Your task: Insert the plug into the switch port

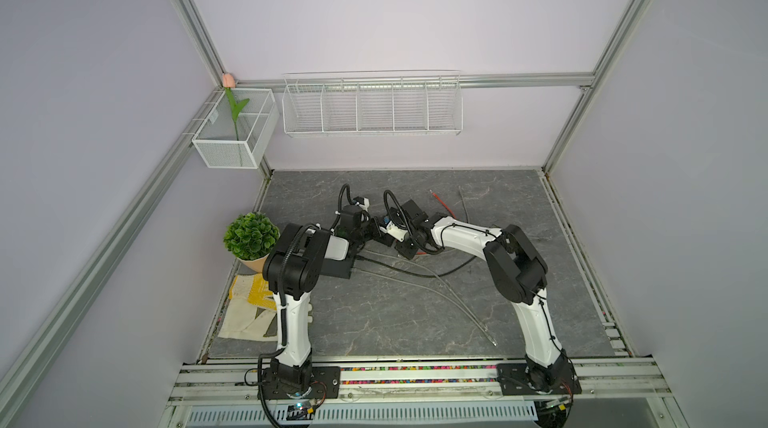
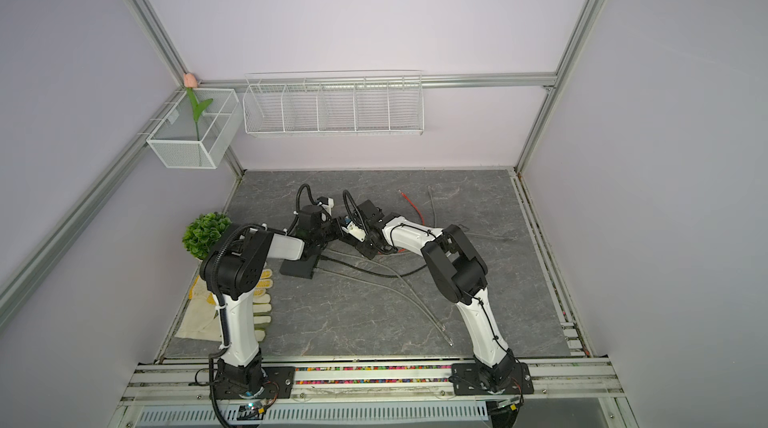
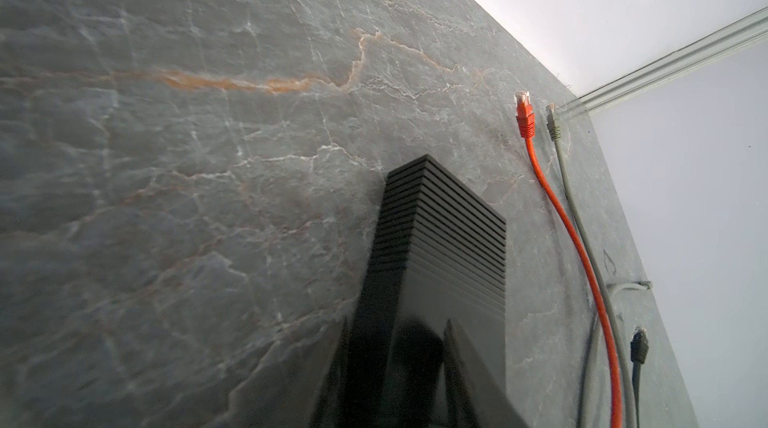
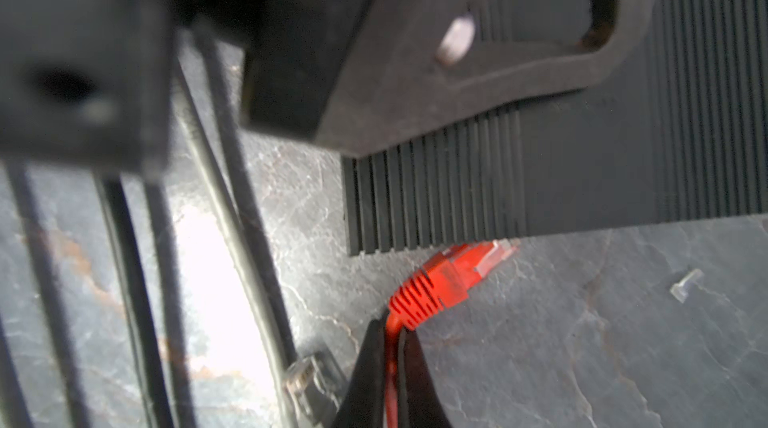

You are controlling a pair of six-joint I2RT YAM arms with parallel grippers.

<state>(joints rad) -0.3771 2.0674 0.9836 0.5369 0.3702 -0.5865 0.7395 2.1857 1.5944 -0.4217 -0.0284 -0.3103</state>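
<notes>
Red plug at the switch, not yet inserted.

My right jaws are pinched tight on the thin red cable (image 4: 390,380), just behind the red moulded network plug with its clear tip (image 4: 457,276). That tip sits just beside the ribbed edge of the black finned plastic switch box (image 4: 582,181), outside any port. My left jaws are partly closed and clamp the switch from both sides. I judge the grasp and approach done. Alignment and the push home are left, and neither wrist view shows a port opening. The grey veined stone-look desk (image 1: 415,314) under the switch looks flat and matt. Pale lilac walls (image 1: 395,10) and aluminium framing (image 1: 519,80) enclose it, with a white wire basket (image 1: 372,108) well behind the switch.
</notes>
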